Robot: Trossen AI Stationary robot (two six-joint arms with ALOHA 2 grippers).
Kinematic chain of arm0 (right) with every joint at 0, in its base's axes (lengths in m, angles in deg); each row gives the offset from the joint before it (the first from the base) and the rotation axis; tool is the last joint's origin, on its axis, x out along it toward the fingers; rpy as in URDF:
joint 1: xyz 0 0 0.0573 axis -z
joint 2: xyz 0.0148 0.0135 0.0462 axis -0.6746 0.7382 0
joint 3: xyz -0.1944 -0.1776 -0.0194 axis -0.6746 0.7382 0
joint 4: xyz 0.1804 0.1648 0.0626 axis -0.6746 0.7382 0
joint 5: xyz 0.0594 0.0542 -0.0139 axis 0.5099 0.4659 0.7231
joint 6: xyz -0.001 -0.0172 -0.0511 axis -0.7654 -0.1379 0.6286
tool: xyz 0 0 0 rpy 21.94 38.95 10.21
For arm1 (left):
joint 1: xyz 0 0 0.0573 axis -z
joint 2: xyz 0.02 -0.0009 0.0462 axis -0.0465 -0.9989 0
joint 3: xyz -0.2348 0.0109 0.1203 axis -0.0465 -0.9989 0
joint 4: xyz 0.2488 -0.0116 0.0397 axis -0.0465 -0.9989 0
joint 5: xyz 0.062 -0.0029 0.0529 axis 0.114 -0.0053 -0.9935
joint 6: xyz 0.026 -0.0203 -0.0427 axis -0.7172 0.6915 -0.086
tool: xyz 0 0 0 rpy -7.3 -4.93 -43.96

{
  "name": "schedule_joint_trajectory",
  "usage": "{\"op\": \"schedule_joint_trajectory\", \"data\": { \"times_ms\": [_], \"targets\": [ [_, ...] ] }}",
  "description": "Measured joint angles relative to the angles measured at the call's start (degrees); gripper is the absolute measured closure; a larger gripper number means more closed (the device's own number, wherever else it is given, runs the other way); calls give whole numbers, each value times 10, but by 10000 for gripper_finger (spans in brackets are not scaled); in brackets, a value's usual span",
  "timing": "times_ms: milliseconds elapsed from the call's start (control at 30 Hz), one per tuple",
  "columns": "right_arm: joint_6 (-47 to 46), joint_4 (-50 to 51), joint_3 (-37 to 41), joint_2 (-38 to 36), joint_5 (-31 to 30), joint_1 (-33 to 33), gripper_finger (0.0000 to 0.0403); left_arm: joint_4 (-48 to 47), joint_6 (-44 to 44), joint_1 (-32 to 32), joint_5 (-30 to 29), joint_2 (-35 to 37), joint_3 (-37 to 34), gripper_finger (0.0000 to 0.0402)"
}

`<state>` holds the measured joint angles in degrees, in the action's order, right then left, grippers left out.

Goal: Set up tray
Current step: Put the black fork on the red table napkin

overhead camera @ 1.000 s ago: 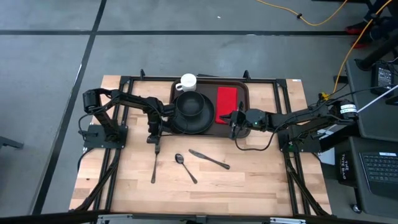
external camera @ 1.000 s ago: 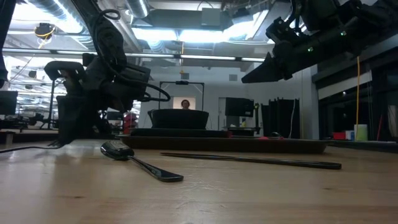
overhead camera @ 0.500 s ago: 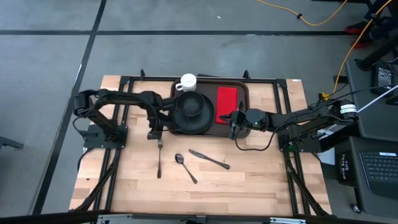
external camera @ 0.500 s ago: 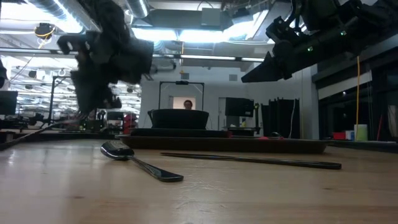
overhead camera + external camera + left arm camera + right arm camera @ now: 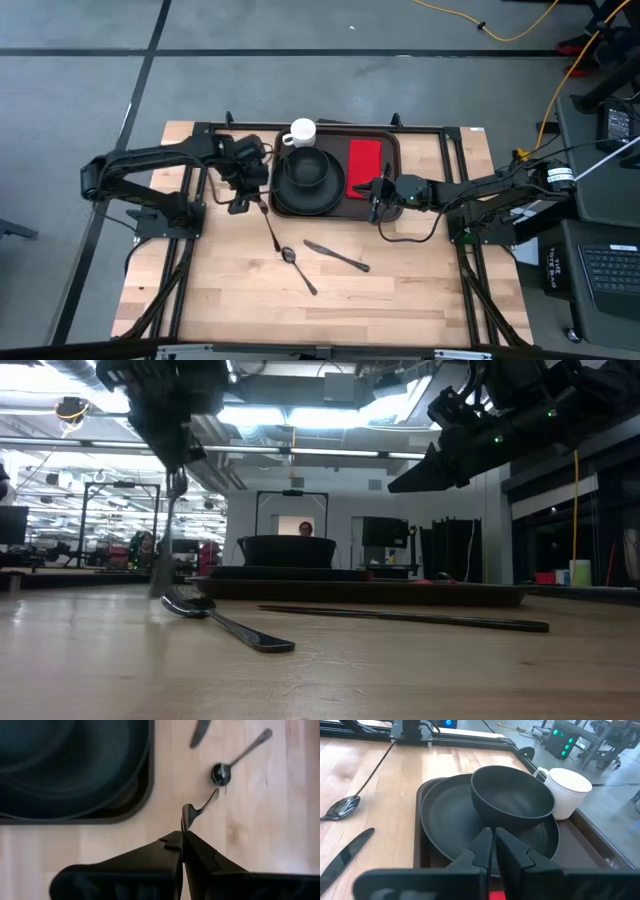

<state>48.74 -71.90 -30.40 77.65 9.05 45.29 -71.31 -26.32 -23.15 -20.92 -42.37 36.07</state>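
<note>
The dark brown tray (image 5: 392, 142) lies at the table's far middle. On it are a black plate (image 5: 290, 205) with a black bowl (image 5: 305, 170), a white mug (image 5: 300, 132) and a red napkin (image 5: 365, 168). My left gripper (image 5: 252, 192) is raised by the tray's left rim, shut on a fork (image 5: 270, 228). My right gripper (image 5: 378, 196) hovers shut and empty over the tray's near right part, beside the napkin. A spoon (image 5: 298, 268) and a knife (image 5: 336, 257) lie flat on the wood. My left gripper pinches the fork by its upper end (image 5: 183, 829) between its two fingers, from above, pointing down. The fork hangs below the fingers, slightly tilted (image 5: 167, 535). Its lower end (image 5: 278, 249) is near the spoon's bowl; I cannot tell whether it touches the table.
Black frame rails (image 5: 200, 130) run around the table's far and side edges. Bare wood (image 5: 400, 290) lies near the front, right of the knife. A person (image 5: 300, 528) sits in the room far behind the table.
My left gripper has risen and gone toward the table's far edge, staying shut on the fork. The fork, which lay flat on the wood, now hangs below the fingers, its free end swung toward the spoon. My right gripper has kept still.
</note>
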Motion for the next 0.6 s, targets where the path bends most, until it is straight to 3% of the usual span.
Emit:
{"op": "schedule_joint_trajectory", "data": {
  "times_ms": [400,600],
  "targets": [
    [0,-1,0,0,0,0,373,60,-20,0,-39,112,4,400],
    [15,-19,0,0,0,0,373,155,-81,0,-56,125,4,400]
  ]
}}
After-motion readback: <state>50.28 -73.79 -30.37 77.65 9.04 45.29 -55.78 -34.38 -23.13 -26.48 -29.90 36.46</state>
